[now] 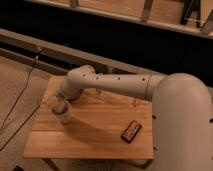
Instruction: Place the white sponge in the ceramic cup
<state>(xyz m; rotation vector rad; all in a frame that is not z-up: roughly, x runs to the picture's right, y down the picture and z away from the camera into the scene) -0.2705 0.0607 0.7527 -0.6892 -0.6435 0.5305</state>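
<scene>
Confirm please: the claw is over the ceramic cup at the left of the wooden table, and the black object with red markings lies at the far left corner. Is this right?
One thing is wrong. The black object lies near the front right edge of the wooden table, not the far left corner, as the camera view shows. The claw is indeed over the ceramic cup at the left.
</scene>
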